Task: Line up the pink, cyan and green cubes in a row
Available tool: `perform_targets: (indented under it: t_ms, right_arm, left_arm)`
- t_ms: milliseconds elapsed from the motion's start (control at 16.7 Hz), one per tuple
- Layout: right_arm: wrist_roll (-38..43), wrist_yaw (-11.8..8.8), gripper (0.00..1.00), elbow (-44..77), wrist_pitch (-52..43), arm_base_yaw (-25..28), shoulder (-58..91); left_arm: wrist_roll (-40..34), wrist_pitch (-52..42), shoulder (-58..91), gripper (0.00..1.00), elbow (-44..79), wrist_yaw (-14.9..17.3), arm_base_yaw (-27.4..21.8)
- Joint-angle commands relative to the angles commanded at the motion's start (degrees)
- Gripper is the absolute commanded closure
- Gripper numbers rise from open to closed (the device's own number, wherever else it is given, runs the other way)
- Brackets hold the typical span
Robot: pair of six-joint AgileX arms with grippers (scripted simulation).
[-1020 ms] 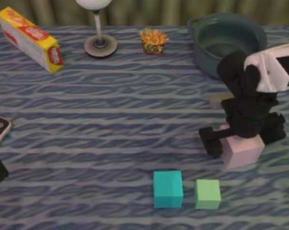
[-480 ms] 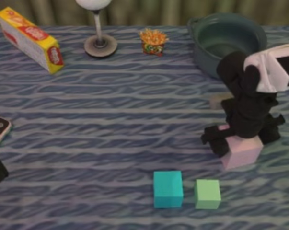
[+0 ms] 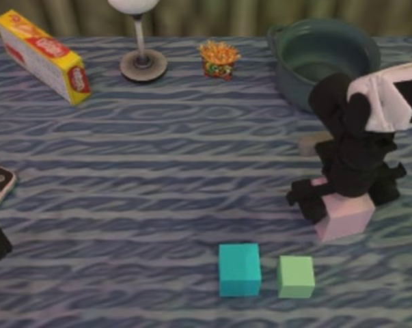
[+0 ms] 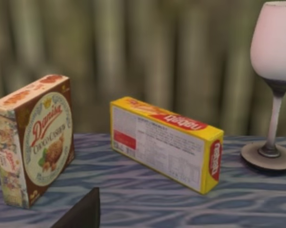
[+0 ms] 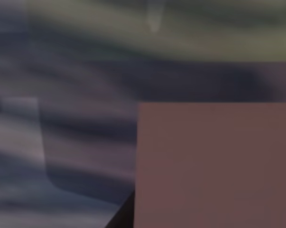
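The right claw (image 3: 348,193) is reaching down from the right, fingers closing around the pink cube (image 3: 345,216), which is filling the lower right of its wrist view (image 5: 214,166).

You get soft, even, rather dim light in the top view, with no glare; the right gripper (image 3: 346,198) casts a faint shadow on the tablecloth (image 3: 158,178). Your left wrist view blurs the curtain (image 4: 147,57) behind the yellow box (image 4: 166,142). Your right wrist view is heavily out of focus, the pink cube (image 5: 214,166) shaded brownish.
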Motion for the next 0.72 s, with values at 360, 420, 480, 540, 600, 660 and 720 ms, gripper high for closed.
perform_targets:
  t_ms: [360,420,480,540,600,660,720]
  right_arm:
    - [0.03,0.04,1.00,1.52,-2.48,-0.02,-1.44]
    - [0.12,0.02,1.00,2.50,-4.43,-0.05,-2.31]
    - [0.12,0.01,1.00,3.56,-6.78,0.00,-3.26]
    - [0.07,0.01,1.00,4.64,-9.26,0.09,-4.29]
    - [0.01,0.00,1.00,5.66,-11.38,0.20,-5.29]
    - [-0.05,0.00,1.00,6.54,-12.90,0.29,-6.20]
    - [-0.11,0.00,1.00,7.11,-13.81,0.35,-6.90]
  left_arm:
    - [0.00,0.00,0.00,0.00,0.00,0.00,0.00]
    - [0.00,0.00,0.00,0.00,0.00,0.00,0.00]
    - [0.00,0.00,0.00,0.00,0.00,0.00,0.00]
    - [0.00,0.00,0.00,0.00,0.00,0.00,0.00]
    - [0.00,0.00,0.00,0.00,0.00,0.00,0.00]
    - [0.00,0.00,0.00,0.00,0.00,0.00,0.00]
    - [0.00,0.00,0.00,0.00,0.00,0.00,0.00]
